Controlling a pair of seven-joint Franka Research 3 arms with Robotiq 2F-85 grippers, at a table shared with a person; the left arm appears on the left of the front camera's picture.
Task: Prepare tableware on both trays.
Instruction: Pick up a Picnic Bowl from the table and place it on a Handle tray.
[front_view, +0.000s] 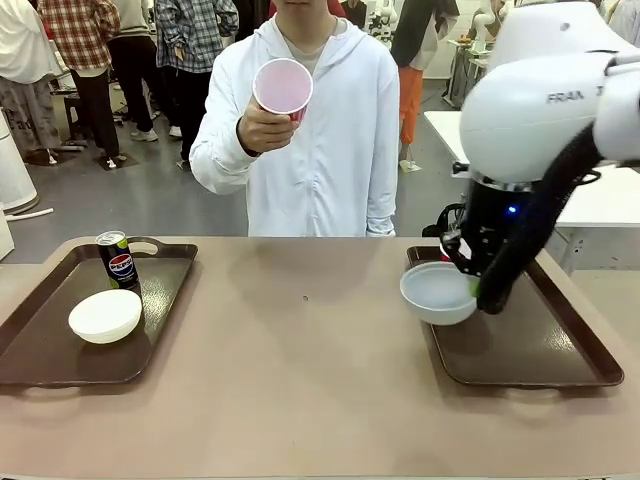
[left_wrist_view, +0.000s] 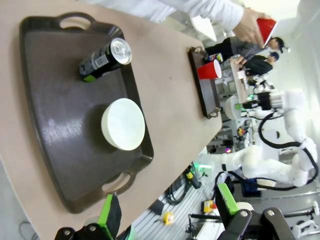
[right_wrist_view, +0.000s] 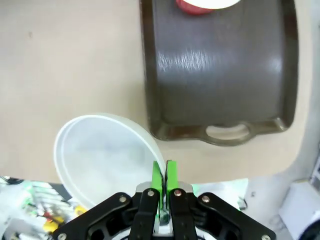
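Above the right tray (front_view: 560, 350), right jaws pinch the grey-blue bowl's (front_view: 438, 292) rim, mouth tilted up.

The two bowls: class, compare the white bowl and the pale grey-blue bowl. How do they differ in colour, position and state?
The white bowl is opaque white; the pale grey-blue bowl looks paler and bluish. The white bowl rests on the left tray beside a can; the grey-blue bowl is held above the inner edge of the right tray. The white bowl is untouched; the right gripper pinches the grey-blue bowl's rim. Both are shallow, round and empty.
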